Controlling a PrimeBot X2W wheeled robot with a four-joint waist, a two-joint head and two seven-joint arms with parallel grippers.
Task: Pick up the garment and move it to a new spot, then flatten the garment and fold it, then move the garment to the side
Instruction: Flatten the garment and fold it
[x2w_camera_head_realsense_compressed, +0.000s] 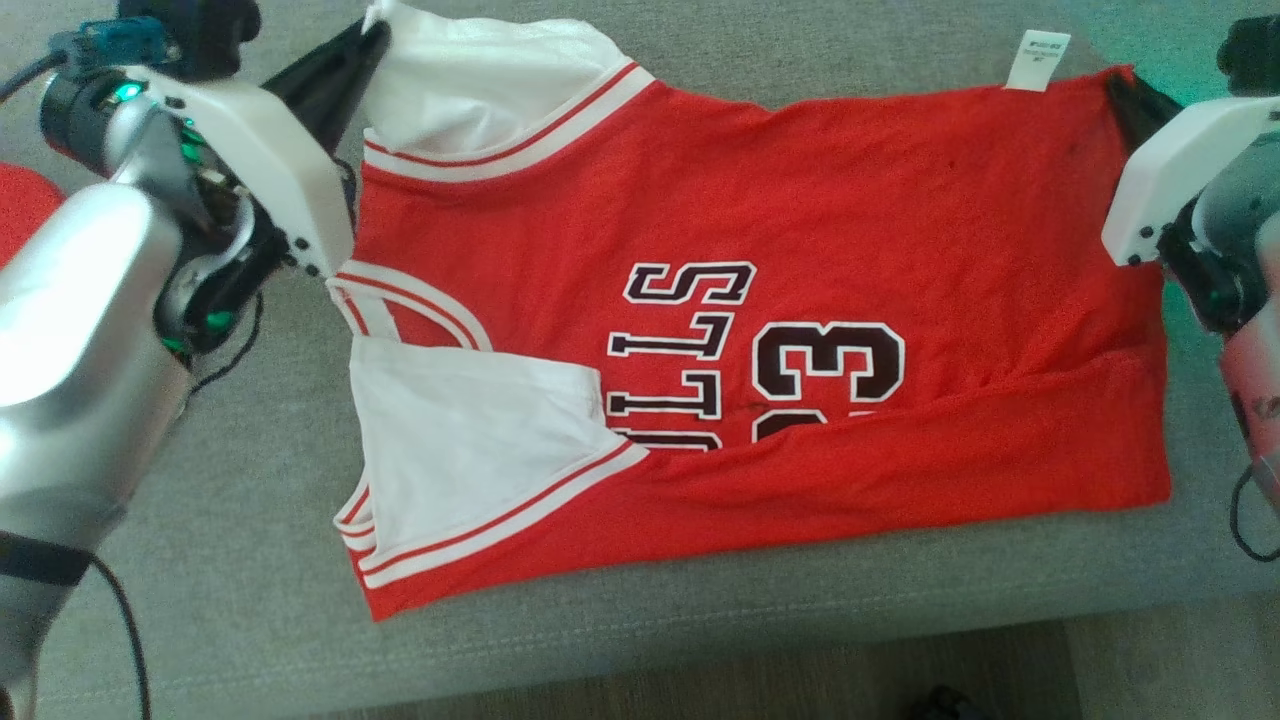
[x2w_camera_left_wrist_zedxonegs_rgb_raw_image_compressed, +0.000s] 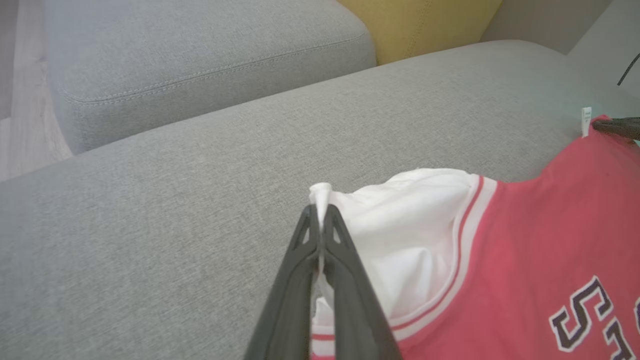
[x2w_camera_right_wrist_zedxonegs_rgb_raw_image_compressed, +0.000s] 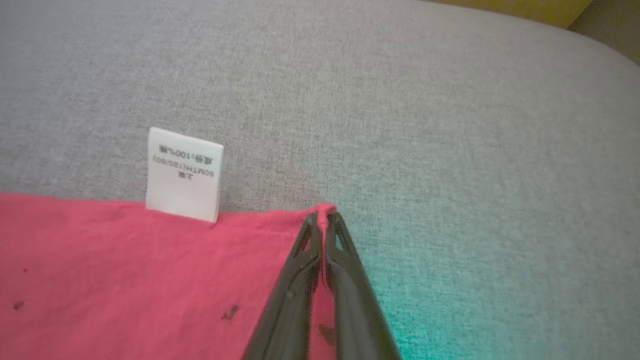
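Note:
The garment (x2w_camera_head_realsense_compressed: 800, 230) is a red basketball jersey with white sleeves and dark lettering, lying sideways on a grey sofa seat (x2w_camera_head_realsense_compressed: 220, 560), its near edge folded up over the lettering. My left gripper (x2w_camera_head_realsense_compressed: 372, 35) is shut on the far white sleeve corner (x2w_camera_left_wrist_zedxonegs_rgb_raw_image_compressed: 320, 192) at the top left. My right gripper (x2w_camera_head_realsense_compressed: 1125, 85) is shut on the far red hem corner (x2w_camera_right_wrist_zedxonegs_rgb_raw_image_compressed: 325, 209) at the top right, beside a white care label (x2w_camera_right_wrist_zedxonegs_rgb_raw_image_compressed: 184, 174). The wrist views show each pair of dark fingers (x2w_camera_left_wrist_zedxonegs_rgb_raw_image_compressed: 320, 220) (x2w_camera_right_wrist_zedxonegs_rgb_raw_image_compressed: 324, 225) pinching cloth.
A grey back cushion (x2w_camera_left_wrist_zedxonegs_rgb_raw_image_compressed: 200, 55) and a yellow cushion (x2w_camera_left_wrist_zedxonegs_rgb_raw_image_compressed: 425, 25) stand behind the seat. The seat's front edge (x2w_camera_head_realsense_compressed: 700, 630) runs along the bottom, with dark floor (x2w_camera_head_realsense_compressed: 800, 680) below. A red object (x2w_camera_head_realsense_compressed: 20, 205) sits at the far left.

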